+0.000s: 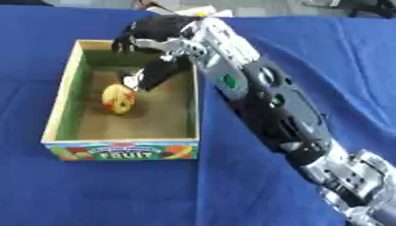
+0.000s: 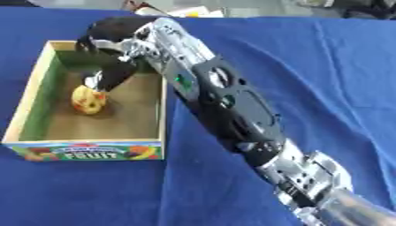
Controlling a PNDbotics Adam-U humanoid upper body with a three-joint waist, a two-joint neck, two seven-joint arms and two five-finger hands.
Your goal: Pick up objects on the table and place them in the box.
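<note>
Bright, even light; soft blur throughout.

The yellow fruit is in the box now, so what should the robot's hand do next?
Probably lift the right hand straight up out of the wooden fruit box. The yellow and red toy fruit already lies on the box floor, and the fingers reach down right beside it, apparently no longer wrapped around it.
</note>
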